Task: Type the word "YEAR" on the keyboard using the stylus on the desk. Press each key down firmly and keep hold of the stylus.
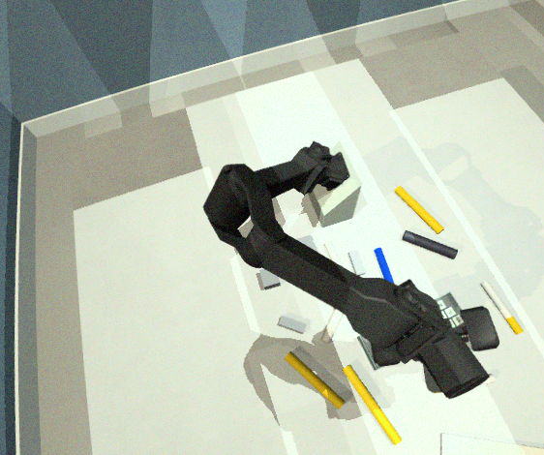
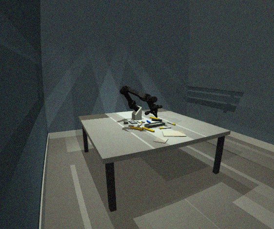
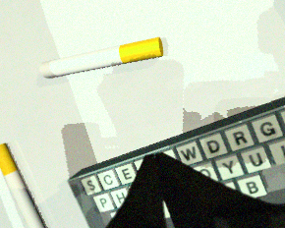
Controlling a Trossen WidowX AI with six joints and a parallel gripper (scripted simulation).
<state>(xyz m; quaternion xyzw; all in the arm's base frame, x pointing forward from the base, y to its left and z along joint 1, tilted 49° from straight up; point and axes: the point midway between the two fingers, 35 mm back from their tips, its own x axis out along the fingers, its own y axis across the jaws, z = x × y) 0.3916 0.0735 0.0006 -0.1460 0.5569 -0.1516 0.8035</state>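
Note:
The keyboard (image 1: 450, 312) (image 2: 154, 124) (image 3: 211, 131) is partly hidden by the arm in the top view. In the wrist view, S, C, W, D, R, G, Y, U and B show, and E in part; I see no A key. My gripper (image 2: 156, 116) (image 3: 154, 162) is shut, with its fingertips together and nothing seen between them. The tips overlap the keyboard's upper edge between E and W in the wrist view; their height is unclear. A blue pen (image 1: 383, 264) (image 2: 148, 121), perhaps the stylus, lies on the desk, its lower end hidden by the arm.
White-and-yellow markers (image 1: 501, 307) (image 3: 103, 57) lie around the keyboard. Yellow rods (image 1: 419, 209) (image 1: 314, 379) (image 1: 373, 405), a black rod (image 1: 430, 244) and grey blocks (image 1: 291, 323) (image 1: 268, 279) lie about. A flat pale board (image 2: 174, 133) lies toward the desk's front.

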